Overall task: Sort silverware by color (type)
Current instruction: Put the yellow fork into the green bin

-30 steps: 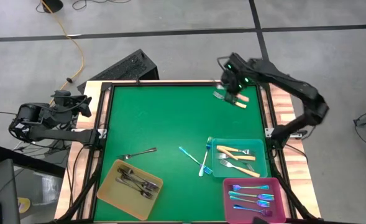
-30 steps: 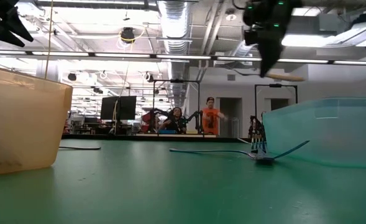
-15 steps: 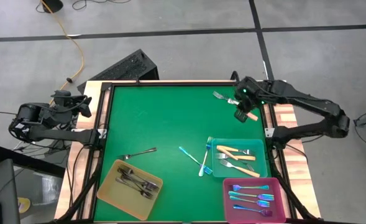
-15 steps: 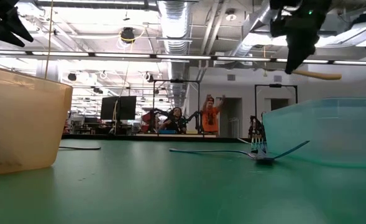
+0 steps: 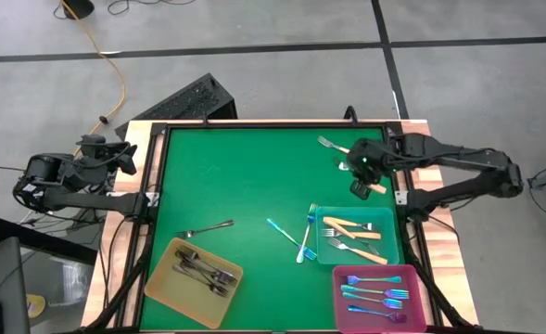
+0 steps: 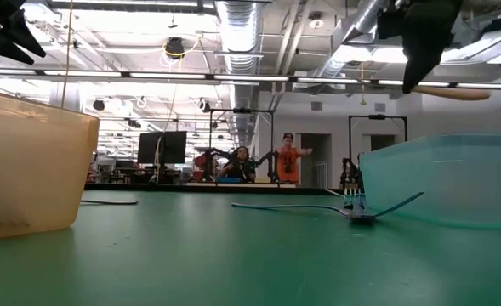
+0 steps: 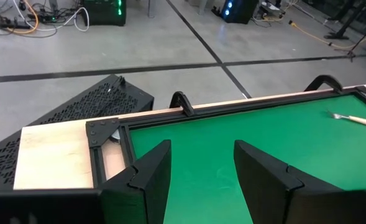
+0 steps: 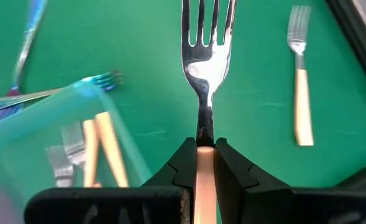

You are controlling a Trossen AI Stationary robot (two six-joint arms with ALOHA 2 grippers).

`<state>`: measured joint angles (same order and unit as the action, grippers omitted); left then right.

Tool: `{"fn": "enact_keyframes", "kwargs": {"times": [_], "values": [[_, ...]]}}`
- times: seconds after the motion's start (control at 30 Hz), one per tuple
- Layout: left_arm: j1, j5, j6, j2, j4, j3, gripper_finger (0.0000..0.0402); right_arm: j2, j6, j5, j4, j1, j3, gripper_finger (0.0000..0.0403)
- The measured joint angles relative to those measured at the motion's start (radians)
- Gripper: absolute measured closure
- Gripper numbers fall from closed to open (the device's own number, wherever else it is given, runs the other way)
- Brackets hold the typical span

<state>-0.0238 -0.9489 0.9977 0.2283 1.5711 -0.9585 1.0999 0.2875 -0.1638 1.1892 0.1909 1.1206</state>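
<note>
Your right gripper (image 8: 200, 163) is clamped on the tan handle of a cream-handled fork (image 8: 205, 68), carried clear above the green surface (image 5: 245, 186), its long axis running straight out from the gripper with the tines leading. The teal tray (image 5: 390, 250), already holding matching forks, lies just past the gripper toward the near right of the surface, so I judge that is where you take it. A second cream-handled fork (image 5: 333, 146) lies loose on the surface just beyond. Your left gripper (image 7: 201, 174) waits open, well off past the far left corner.
</note>
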Motion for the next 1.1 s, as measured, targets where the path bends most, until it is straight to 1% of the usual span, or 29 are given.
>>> {"fn": "enact_keyframes", "kwargs": {"times": [0.37, 0.5, 0.8, 1.1], "values": [[0.000, 0.000, 0.037, 0.000, 0.000, 0.000, 0.0243, 0.005, 0.177, -0.035, 0.014, -0.247, 0.000, 0.0347], [0.000, 0.000, 0.039, 0.000, 0.000, 0.000, 0.0243, 0.020, 0.218, -0.057, 0.004, -0.335, -0.014, 0.0347], [0.000, -0.002, 0.043, 0.000, 0.000, 0.000, 0.0243, 0.020, 0.361, -0.064, -0.108, -0.492, -0.212, 0.0347], [0.000, -0.003, 0.053, 0.000, 0.000, 0.001, 0.0243, 0.020, 0.413, -0.043, -0.272, -0.633, -0.367, 0.0347]]}}
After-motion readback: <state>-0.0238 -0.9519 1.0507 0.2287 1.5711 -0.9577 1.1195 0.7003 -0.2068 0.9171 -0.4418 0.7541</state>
